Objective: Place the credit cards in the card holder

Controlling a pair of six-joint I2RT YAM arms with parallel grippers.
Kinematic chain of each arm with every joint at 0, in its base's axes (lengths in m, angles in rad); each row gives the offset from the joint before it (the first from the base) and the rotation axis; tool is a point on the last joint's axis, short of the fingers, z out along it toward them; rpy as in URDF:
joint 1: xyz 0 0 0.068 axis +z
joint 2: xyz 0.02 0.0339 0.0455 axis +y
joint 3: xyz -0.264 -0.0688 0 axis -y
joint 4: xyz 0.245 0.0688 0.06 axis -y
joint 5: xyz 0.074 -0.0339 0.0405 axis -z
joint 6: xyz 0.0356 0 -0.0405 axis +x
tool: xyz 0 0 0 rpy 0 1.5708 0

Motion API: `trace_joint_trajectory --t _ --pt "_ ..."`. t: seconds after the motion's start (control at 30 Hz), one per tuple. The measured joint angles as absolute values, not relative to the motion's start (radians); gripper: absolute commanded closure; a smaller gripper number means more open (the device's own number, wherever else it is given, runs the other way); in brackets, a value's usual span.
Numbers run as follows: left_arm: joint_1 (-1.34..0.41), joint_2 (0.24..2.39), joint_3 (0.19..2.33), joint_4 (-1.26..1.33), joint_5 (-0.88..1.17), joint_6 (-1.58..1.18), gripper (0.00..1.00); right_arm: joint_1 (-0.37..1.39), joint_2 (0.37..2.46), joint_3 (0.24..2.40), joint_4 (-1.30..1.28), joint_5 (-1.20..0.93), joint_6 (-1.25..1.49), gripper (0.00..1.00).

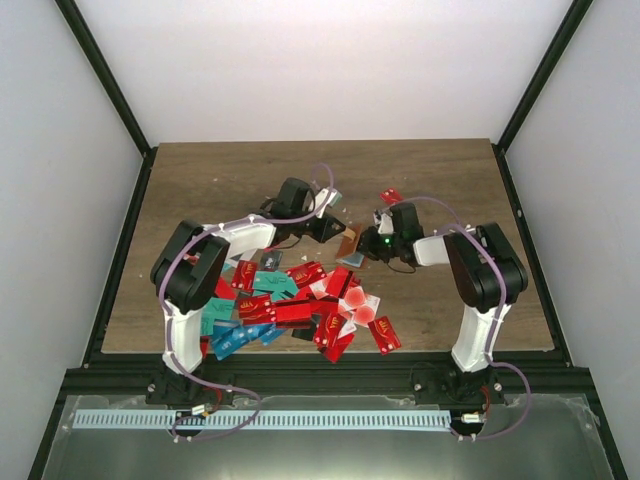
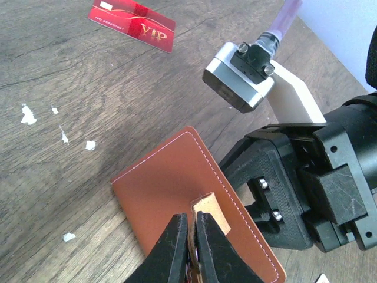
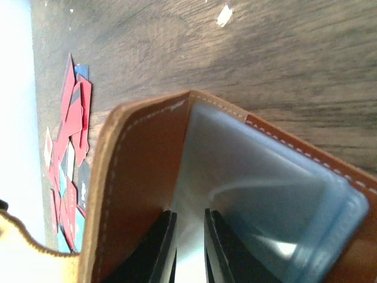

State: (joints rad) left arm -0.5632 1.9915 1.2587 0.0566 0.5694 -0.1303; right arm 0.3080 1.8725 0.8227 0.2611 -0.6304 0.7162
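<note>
The brown card holder [image 2: 171, 194] lies on the wooden table between my two grippers; it also shows in the top view [image 1: 348, 243]. My left gripper [image 2: 192, 221] is shut on its small leather tab, seen from above [image 1: 335, 228]. My right gripper [image 3: 189, 221] reaches into the opened holder [image 3: 141, 165], with its narrowly parted jaws closed around the pale blue inner sleeve [image 3: 265, 194]; from above it sits just right of the holder [image 1: 372, 243]. The credit cards [image 1: 290, 300], mostly red with some teal and blue, lie heaped near the front. One red VIP card [image 2: 132, 23] lies apart behind.
The right gripper's black body [image 2: 294, 194] and white wrist sit close beside the holder in the left wrist view. Small white flecks [image 2: 26, 115] dot the wood. The card heap shows at the left edge of the right wrist view [image 3: 68, 153]. Black frame rails border the table.
</note>
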Motion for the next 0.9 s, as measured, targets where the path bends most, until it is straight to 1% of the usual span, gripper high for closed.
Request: trace_joint_trajectory --t 0.23,0.5,0.57,0.67,0.8,0.9 --pt "-0.551 1.991 1.258 0.044 0.561 -0.134 0.90 0.313 1.881 0.862 0.209 -0.589 0.720 0.85" --pt "-0.505 1.991 1.234 0.047 0.554 -0.178 0.82 0.334 1.893 0.917 0.138 -0.544 0.725 0.85" --pt "-0.495 1.991 1.230 0.045 0.532 -0.191 0.82 0.339 1.895 0.928 0.123 -0.530 0.725 0.85" --pt "-0.488 1.991 1.224 0.031 0.467 -0.221 0.78 0.346 1.895 0.940 0.105 -0.505 0.727 0.86" --pt "-0.484 1.988 1.208 0.002 0.349 -0.259 0.67 0.350 1.895 0.949 0.088 -0.486 0.727 0.86" --pt "-0.483 1.971 1.187 -0.031 0.275 -0.281 0.65 0.352 1.895 0.949 0.086 -0.482 0.727 0.86"
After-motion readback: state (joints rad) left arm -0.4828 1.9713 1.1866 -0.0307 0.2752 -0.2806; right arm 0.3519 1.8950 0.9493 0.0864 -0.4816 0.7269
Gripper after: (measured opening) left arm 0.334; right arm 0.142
